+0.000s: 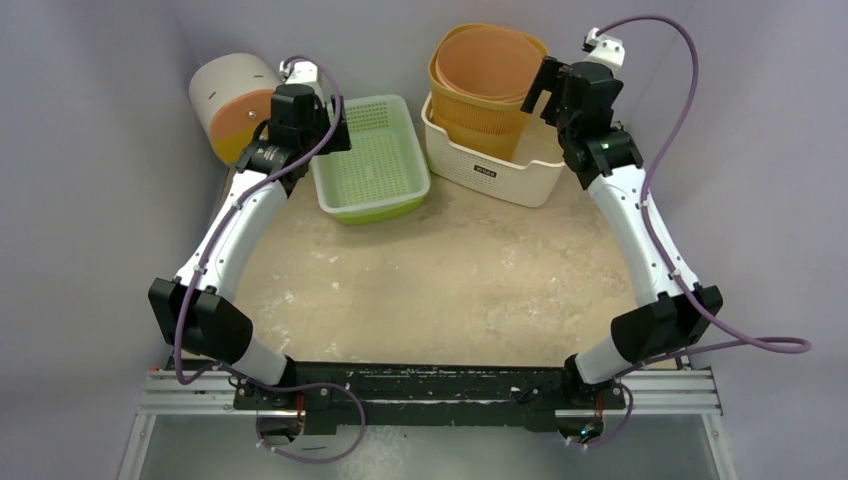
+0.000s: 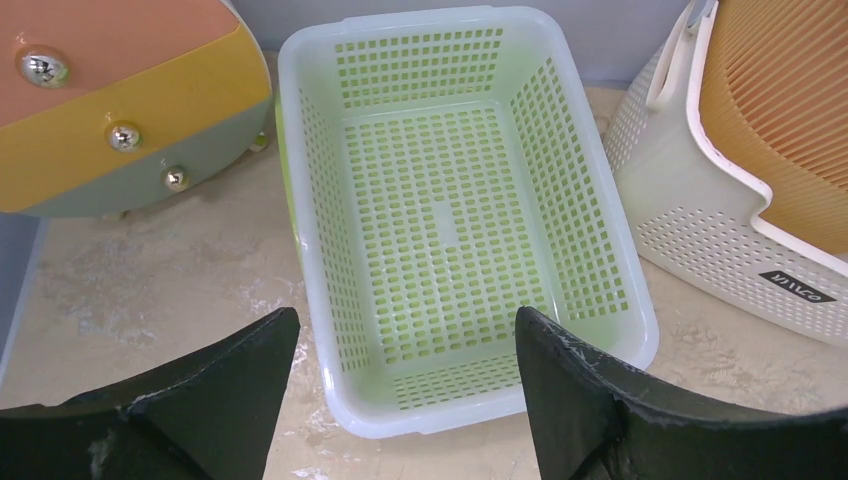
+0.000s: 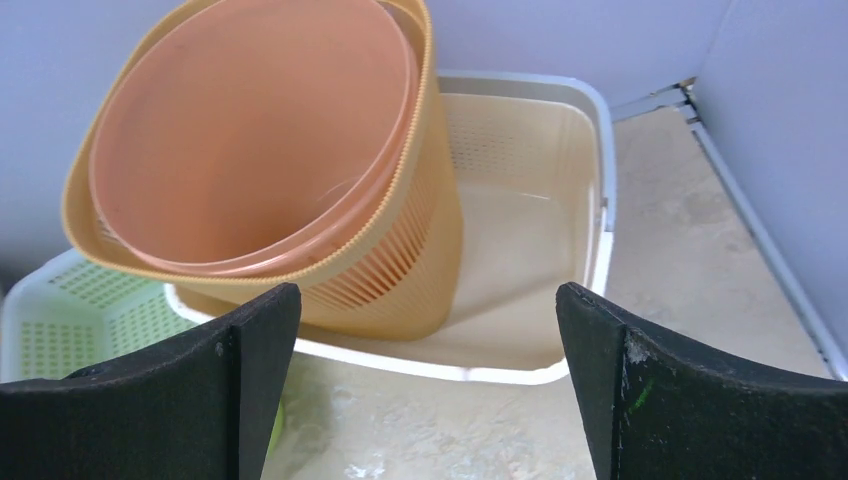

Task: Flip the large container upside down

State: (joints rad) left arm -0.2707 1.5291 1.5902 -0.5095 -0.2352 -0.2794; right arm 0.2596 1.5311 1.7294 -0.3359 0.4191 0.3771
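A large orange ribbed bin (image 1: 480, 125) stands upright, leaning a little, in the left end of a white perforated basket (image 1: 500, 175) at the back right. A smooth salmon bucket (image 1: 490, 62) is nested inside it. In the right wrist view the bin (image 3: 400, 250) and bucket (image 3: 250, 130) fill the upper left, and the basket's floor (image 3: 520, 230) is bare on the right. My right gripper (image 1: 540, 90) (image 3: 425, 300) is open and empty, high up beside the right side of the orange bin's rim. My left gripper (image 1: 335, 135) (image 2: 402, 330) is open and empty high up at a green basket's left side.
A green perforated basket (image 1: 372, 160) (image 2: 450, 220) sits upright at the back centre, beside the white basket (image 2: 700, 240). A cream, orange and yellow drum (image 1: 232, 100) (image 2: 110, 100) with metal studs lies on its side at the back left. Walls close the back and both sides.
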